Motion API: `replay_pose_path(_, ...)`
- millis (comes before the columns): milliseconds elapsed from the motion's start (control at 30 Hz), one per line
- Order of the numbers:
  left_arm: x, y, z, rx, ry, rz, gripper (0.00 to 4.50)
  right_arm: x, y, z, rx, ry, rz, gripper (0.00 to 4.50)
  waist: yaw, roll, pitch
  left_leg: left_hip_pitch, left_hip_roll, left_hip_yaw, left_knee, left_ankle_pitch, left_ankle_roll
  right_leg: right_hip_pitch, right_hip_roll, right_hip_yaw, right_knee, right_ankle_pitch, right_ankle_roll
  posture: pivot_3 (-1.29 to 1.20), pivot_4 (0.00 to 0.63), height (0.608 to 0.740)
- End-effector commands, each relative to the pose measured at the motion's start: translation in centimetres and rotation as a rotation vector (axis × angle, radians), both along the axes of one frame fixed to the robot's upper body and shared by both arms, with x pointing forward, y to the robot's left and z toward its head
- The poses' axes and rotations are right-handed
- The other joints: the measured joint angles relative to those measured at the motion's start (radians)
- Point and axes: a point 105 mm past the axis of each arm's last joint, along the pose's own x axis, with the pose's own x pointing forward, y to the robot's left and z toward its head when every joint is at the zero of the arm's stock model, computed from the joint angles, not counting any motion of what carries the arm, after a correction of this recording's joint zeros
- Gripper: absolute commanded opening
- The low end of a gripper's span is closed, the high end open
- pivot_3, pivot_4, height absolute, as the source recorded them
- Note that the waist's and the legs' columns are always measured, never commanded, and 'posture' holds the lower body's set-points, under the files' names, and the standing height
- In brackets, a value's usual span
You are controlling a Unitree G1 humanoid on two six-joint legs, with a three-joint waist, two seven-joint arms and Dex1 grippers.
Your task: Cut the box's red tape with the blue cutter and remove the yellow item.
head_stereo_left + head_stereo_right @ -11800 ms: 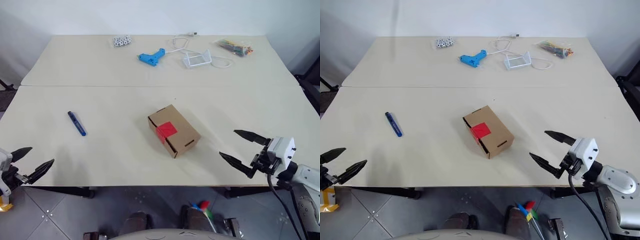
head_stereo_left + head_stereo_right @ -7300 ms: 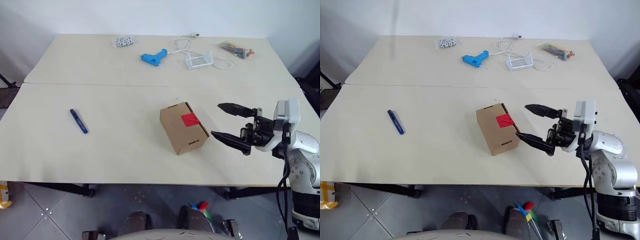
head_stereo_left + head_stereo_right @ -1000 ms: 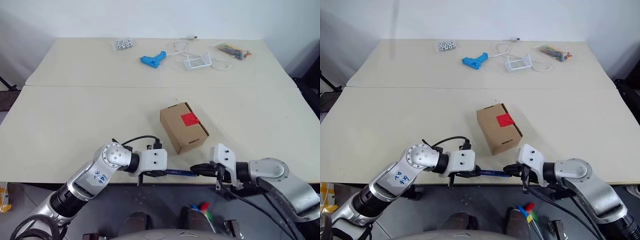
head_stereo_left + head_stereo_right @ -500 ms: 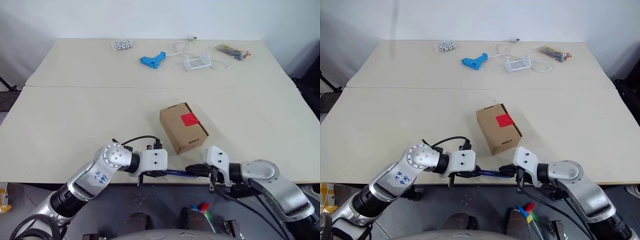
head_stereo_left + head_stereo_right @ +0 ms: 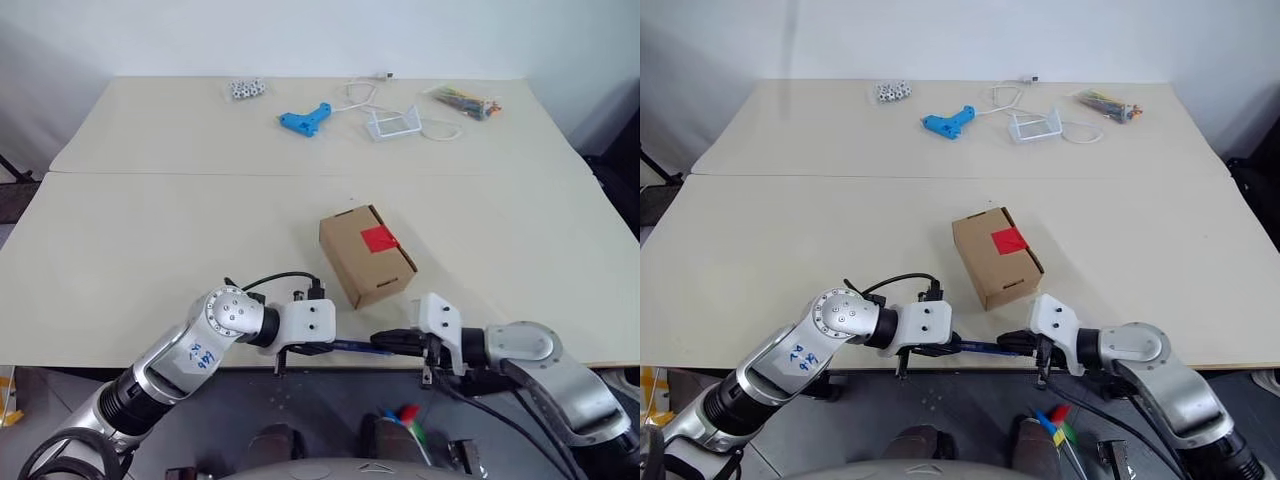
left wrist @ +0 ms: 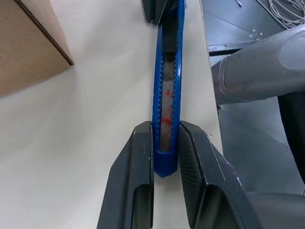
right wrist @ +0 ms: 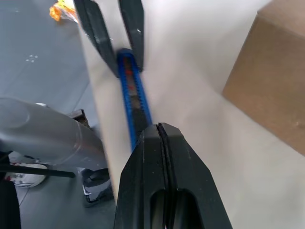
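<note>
A: Where is the blue cutter (image 6: 167, 95)?
B: At the table's (image 5: 120, 240) near edge — the left gripper (image 6: 166, 157) is clamped on one end, the right gripper (image 7: 162, 143), fingers together, at the other.
A: And the box (image 5: 366, 254)?
B: Just beyond, red tape (image 5: 379, 238) facing up.

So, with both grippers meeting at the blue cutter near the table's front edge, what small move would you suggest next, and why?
Probably push the slider forward with the right gripper, whose jaws are shut at the blue cutter's far end while the left gripper clamps its near end; the red tape on the box looks uncut.
</note>
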Motion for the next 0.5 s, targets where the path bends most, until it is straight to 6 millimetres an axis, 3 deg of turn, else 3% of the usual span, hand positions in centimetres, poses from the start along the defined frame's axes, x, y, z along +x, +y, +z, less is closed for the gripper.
replay_pose_path(33, -0.2, 0.8, -2.1, 0.071, 0.057, 0.030, 0.42, -0.9, -0.9, 0.1, -0.031, 0.005, 0.029, 0.00, 0.001, 0.000, 0.000, 0.000, 0.000, 0.000, 0.000, 0.000, 0.000, 0.000, 0.000, 0.000, 0.000, 0.000, 0.000, 0.00, 0.150, 0.740)
replay_pose_path(233, -0.1, 0.7, -2.0, 0.070, 0.055, 0.029, 0.42, -1.0, 0.0, -0.6, -0.013, 0.020, 0.038, 0.00, 0.000, 0.000, 0.000, 0.000, 0.000, 0.000, 0.000, 0.000, 0.000, 0.000, 0.000, 0.001, 0.000, 0.000, 0.000, 0.00, 0.150, 0.740)
replay_pose_path(500, -0.2, 1.0, -1.9, 0.076, 0.052, 0.029, 0.42, -0.7, 0.5, 0.7, 0.042, 0.024, 0.056, 0.00, -0.001, 0.000, 0.000, 0.000, 0.000, 0.000, 0.000, 0.000, 0.000, 0.000, 0.000, 0.001, -0.001, 0.000, 0.000, 0.00, 0.150, 0.740)
